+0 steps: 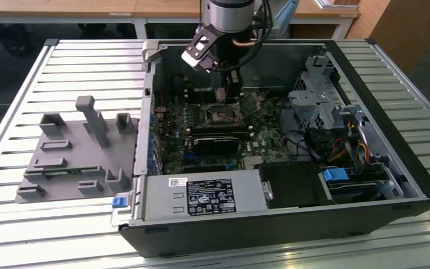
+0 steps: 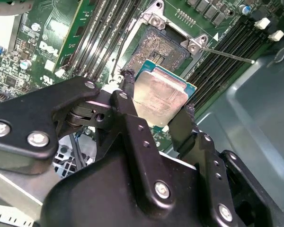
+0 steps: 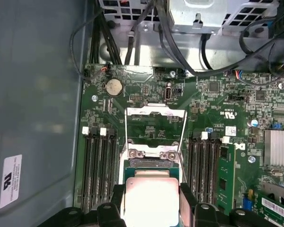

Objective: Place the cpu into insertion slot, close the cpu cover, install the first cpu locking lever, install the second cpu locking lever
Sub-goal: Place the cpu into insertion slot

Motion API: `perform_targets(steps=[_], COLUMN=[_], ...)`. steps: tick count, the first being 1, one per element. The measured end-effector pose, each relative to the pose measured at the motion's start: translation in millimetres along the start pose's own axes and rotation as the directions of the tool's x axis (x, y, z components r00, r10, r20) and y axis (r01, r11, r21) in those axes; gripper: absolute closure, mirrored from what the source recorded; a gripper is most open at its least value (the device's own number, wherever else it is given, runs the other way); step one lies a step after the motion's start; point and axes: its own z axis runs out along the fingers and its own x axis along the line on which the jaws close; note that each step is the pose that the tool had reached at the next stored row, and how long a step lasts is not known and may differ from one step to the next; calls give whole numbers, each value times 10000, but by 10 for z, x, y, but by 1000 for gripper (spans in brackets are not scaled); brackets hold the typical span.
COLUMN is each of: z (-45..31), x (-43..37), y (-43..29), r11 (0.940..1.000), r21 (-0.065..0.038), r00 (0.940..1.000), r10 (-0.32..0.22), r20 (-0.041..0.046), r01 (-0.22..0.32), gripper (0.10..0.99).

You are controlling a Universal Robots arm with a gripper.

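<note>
Insertion slot (image 2: 162,45) partly behind cpu (image 2: 160,94)

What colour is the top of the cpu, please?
The cpu top: pale silvery-beige, clearest in the second wrist view.

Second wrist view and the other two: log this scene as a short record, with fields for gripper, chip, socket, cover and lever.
gripper: shut on the cpu, gripping two opposite edges
cpu: metal top up, held over the green motherboard, not seated
insertion slot: empty, dark centre bare
cpu cover: open, clear of the slot
locking lever: one thin rod unlatched, reaching out over the memory slots
</note>
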Motion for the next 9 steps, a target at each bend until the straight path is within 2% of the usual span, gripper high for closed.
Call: perform_targets(steps=[9], z=[128], x=[-3], y=[-20], r11=[10000], r21=[17], r00=[10000], r10=[10], r20=[1], r01=[-10], gripper=[545])
